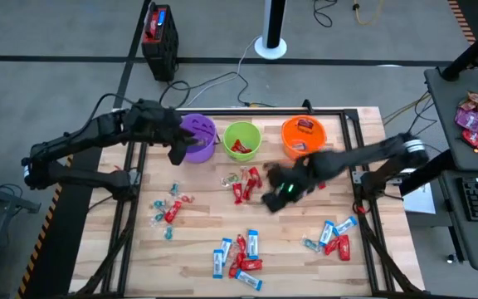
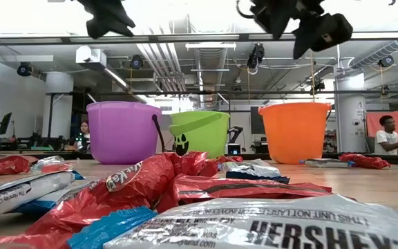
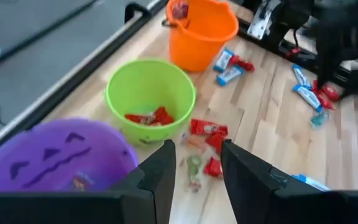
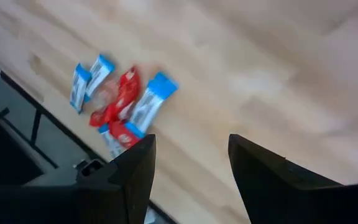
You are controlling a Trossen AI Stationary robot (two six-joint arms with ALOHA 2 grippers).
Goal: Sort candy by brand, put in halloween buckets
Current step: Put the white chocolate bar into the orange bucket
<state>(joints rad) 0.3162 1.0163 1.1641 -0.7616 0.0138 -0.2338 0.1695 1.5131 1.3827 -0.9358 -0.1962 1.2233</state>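
Sorting is only begun, approx. The purple bucket (image 1: 197, 133) holds one piece, the green bucket (image 1: 241, 139) a few red ones, the orange bucket (image 1: 304, 135) one blue-and-white. Most candy (image 1: 241, 256) lies scattered on the surface (image 1: 197, 241). Left gripper (image 1: 178, 151) hangs at the purple bucket, fingers spread, empty. Right gripper (image 1: 274, 196) is mid-surface, fingers spread, w/o candy.

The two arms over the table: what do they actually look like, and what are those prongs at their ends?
Both are dark, nearly black, jointed arms. The left gripper and right gripper each end in two flat, dark, blade-like fingers, seen close up in the wrist views. A small green light glows on the right arm near its gripper. No other markings are legible.
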